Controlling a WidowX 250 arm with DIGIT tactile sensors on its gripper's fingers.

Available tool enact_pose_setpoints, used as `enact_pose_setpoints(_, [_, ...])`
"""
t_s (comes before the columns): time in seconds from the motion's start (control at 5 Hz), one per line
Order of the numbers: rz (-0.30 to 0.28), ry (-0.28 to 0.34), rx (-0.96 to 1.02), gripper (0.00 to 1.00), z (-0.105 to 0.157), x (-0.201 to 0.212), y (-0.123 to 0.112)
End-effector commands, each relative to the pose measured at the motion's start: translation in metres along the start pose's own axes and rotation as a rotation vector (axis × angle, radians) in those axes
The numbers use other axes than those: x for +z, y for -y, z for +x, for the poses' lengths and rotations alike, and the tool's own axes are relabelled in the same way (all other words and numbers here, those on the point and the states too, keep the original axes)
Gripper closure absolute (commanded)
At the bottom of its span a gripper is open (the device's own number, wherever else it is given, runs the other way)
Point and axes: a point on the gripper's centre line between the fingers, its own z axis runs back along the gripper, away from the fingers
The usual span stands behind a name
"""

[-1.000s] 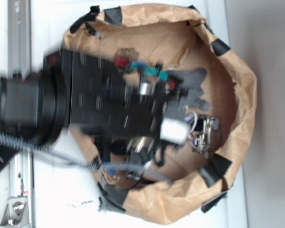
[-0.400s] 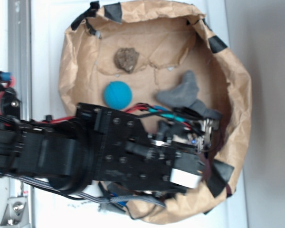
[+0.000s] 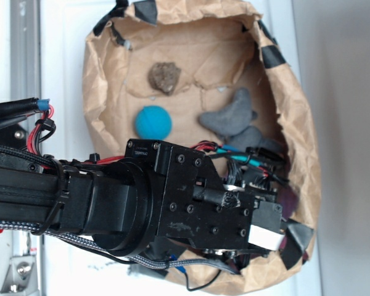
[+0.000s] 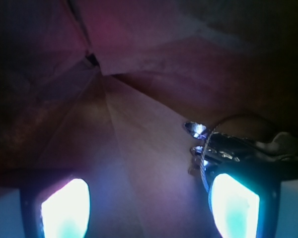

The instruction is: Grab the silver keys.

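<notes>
silver keys (image 4: 238, 144) lie lengthwise left to right, touching the open pincer's (image 4: 150, 204) right finger (image 4: 233, 206), ungripped, on a crumpled brown paper bowl (image 3: 296, 111) on a white surface (image 3: 61, 61).

White tabletop (image 3: 61, 74), grey wall (image 3: 351, 123)

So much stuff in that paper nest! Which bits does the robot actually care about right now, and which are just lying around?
For the job:
- keys, beside one fingertip
- gripper, jaws apart

Just lying about:
- blue ball
- grey plush toy
- brown lump
- paper nest itself
</notes>
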Motion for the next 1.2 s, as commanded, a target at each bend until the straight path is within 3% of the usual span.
enact_pose_setpoints(0.0, [0.039,0.066,0.017,0.0,0.021,0.011,-0.007])
enact_pose_setpoints(0.2, [0.081,0.082,0.06,0.0,0.022,0.009,-0.014])
enact_pose_setpoints(0.4, [0.162,0.108,0.1,0.0,0.025,0.004,-0.024])
enact_pose_setpoints(0.6, [0.156,0.106,0.121,0.0,0.027,0.001,-0.029])
enact_pose_setpoints(0.8, [0.097,0.049,0.114,0.0,0.023,-0.009,-0.031])
enact_pose_setpoints(1.0, [0.07,0.033,0.1,0.0,0.021,-0.012,-0.028])
